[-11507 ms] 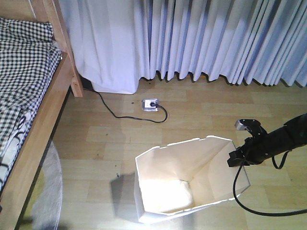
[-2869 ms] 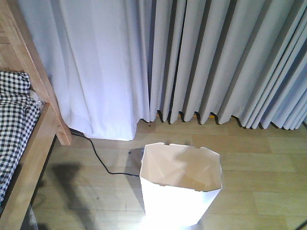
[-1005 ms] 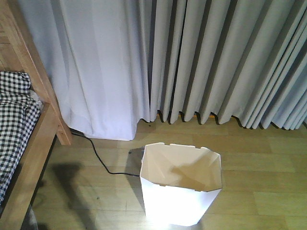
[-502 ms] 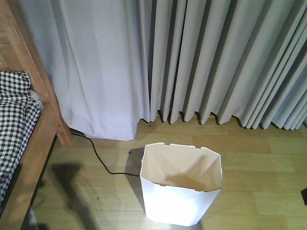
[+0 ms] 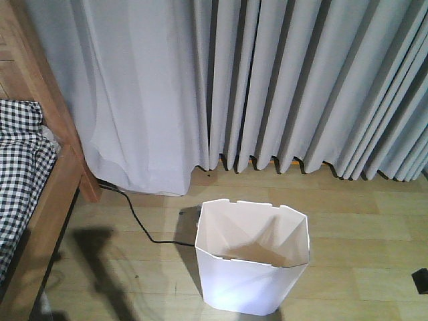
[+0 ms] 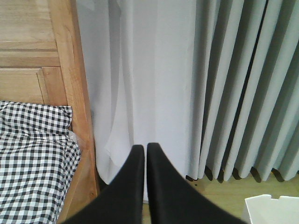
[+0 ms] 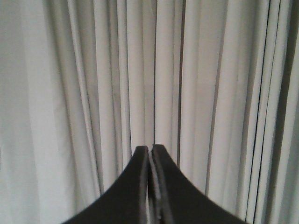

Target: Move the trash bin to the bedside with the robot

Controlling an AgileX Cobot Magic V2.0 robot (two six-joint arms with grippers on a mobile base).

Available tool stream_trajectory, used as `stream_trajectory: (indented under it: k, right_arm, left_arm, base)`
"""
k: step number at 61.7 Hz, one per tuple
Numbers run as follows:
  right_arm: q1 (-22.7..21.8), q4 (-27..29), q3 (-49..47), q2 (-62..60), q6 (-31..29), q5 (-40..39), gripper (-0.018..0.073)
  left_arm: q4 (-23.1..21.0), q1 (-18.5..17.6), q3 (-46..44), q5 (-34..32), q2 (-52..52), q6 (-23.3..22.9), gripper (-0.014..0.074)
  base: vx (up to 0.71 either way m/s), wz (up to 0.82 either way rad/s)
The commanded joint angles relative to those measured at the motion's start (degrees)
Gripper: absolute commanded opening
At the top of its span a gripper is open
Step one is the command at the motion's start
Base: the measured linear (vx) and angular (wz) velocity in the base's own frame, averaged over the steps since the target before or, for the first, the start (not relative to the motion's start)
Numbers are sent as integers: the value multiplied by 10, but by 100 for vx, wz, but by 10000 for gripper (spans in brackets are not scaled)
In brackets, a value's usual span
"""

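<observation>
The white faceted trash bin [image 5: 253,267] stands upright on the wood floor, to the right of the bed and apart from it, and nothing grips it. Its rim corner [image 6: 271,211] shows low right in the left wrist view. The bed's wooden frame [image 5: 52,194] and checked bedding [image 5: 19,167] fill the left edge. My left gripper [image 6: 145,147] is shut and empty, pointing at the curtain beside the bed post [image 6: 70,79]. My right gripper [image 7: 150,148] is shut and empty, facing curtain folds. A small black piece of the robot [image 5: 420,280] shows at the right edge.
Grey-white curtains [image 5: 267,87] hang to the floor behind the bin. A loose black cord [image 5: 137,224] runs from under the curtain by the bed leg to behind the bin. Wood floor [image 5: 361,234] lies right of the bin.
Earlier my right gripper held the tilted bin's rim farther from the curtain. Now the bin stands upright and released near the bed, and the black piece at the right edge has dropped slightly.
</observation>
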Motion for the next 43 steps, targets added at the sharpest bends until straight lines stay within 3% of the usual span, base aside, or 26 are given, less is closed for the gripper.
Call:
stream_trajectory:
  k: [1,43]
  right_arm:
    - [1,-7,3,-7,-3,-45,-10]
    - [1,-7,3,-7,-4,-44,-10]
  left_arm:
    - [-2,-1,11,-40,-9,-3,-6]
    - [-2,-1,11,-40,-9,-3,-6]
  base:
    - [0,0]
    - [0,0]
